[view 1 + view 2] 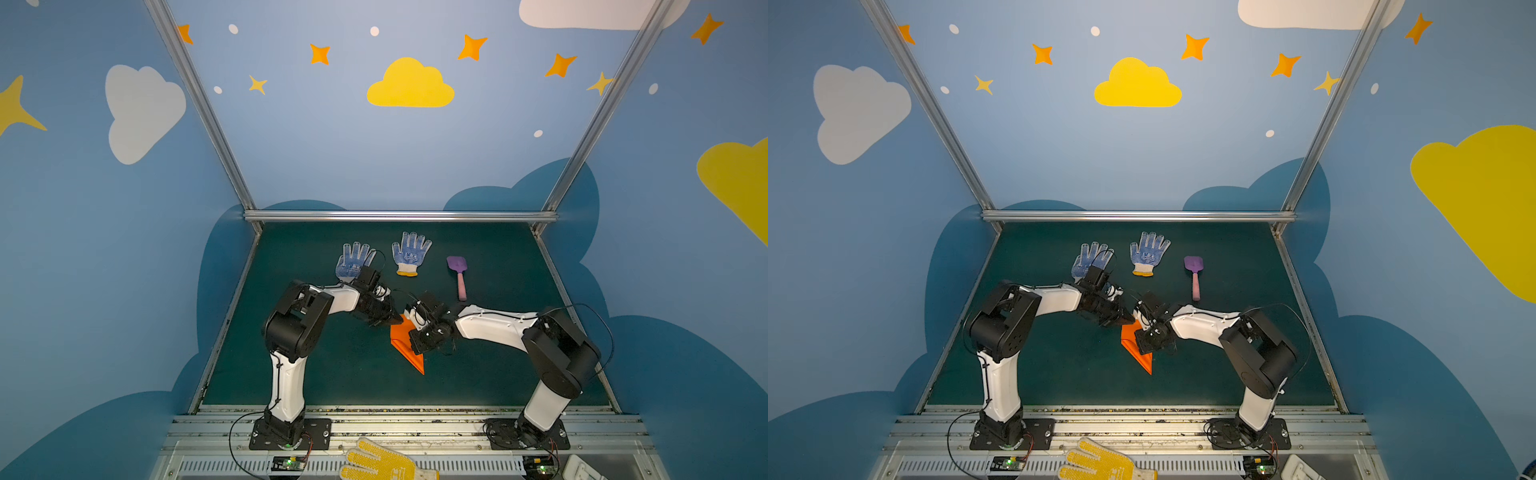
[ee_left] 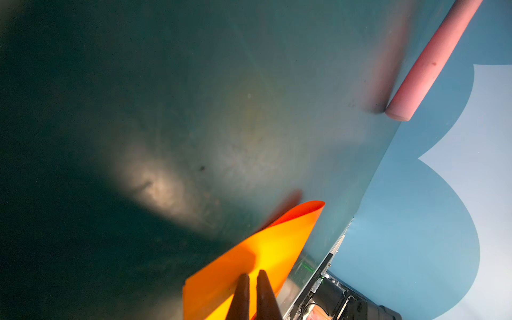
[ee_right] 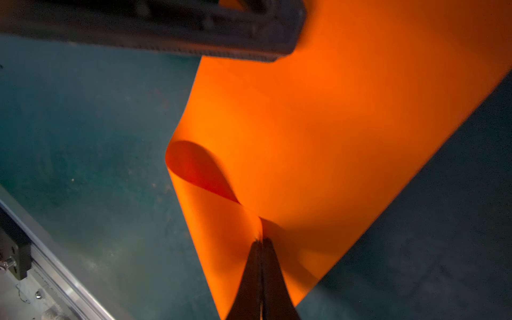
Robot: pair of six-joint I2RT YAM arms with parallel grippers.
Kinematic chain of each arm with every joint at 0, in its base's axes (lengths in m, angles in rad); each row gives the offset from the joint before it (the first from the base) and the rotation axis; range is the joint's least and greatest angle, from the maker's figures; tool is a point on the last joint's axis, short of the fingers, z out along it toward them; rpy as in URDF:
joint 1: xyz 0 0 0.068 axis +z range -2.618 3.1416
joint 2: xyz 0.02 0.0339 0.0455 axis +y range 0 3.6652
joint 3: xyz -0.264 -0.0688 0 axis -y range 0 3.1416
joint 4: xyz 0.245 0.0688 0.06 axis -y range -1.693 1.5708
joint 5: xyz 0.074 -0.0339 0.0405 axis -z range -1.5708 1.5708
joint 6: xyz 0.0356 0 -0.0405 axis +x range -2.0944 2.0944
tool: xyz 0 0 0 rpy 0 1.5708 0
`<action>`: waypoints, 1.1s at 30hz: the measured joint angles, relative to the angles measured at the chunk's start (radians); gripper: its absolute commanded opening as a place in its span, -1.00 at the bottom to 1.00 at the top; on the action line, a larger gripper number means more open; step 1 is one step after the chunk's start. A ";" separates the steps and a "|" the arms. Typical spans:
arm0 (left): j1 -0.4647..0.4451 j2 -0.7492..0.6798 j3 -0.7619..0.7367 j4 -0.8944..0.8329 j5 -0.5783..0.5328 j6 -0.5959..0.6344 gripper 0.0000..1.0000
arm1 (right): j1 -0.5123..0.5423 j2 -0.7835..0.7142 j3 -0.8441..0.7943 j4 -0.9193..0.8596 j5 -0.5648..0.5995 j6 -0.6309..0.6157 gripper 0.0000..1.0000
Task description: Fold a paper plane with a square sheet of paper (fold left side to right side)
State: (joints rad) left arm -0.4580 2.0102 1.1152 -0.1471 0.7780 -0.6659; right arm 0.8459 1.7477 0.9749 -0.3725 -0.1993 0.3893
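- Between the left fingers (image 2: 240, 296) and the right fingers (image 3: 273, 279), out on the green surface (image 1: 332, 374), lies the orange paper (image 1: 403, 349). It is partly folded, and its sharp point aims away from both, toward the arm bases.
- The right fingers are pressed fully together, pinching a curled fold of the paper. A loop of paper opens just ahead of their tips.
- The left fingers are almost closed, with a slit between them and their tips against the paper's raised far corner. Whether they pinch it I cannot tell.
- Beyond the left fingers lie a blue-dotted glove (image 1: 353, 259) and a second glove (image 1: 410, 253).
- Beyond the right fingers, well apart, lies a purple-and-pink toy shovel (image 1: 458, 274).
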 measured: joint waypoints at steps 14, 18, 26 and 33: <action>0.004 0.000 0.005 -0.006 0.008 0.002 -0.76 | -0.002 -0.008 -0.016 0.019 0.000 0.025 -1.00; 0.005 -0.015 0.008 -0.026 0.002 0.012 -0.73 | -0.003 -0.010 -0.023 0.027 -0.001 0.034 -1.00; -0.005 -0.196 -0.104 -0.009 0.002 0.010 -0.82 | -0.006 -0.015 -0.032 0.040 -0.007 0.046 -1.00; -0.069 -0.273 -0.226 0.029 0.002 -0.023 -0.93 | -0.006 -0.016 -0.035 0.043 -0.008 0.051 -1.00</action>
State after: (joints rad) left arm -0.5274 1.7370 0.8890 -0.1181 0.7795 -0.6891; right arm 0.8394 1.7321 0.9401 -0.3290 -0.2073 0.4408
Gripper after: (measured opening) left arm 0.048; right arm 0.047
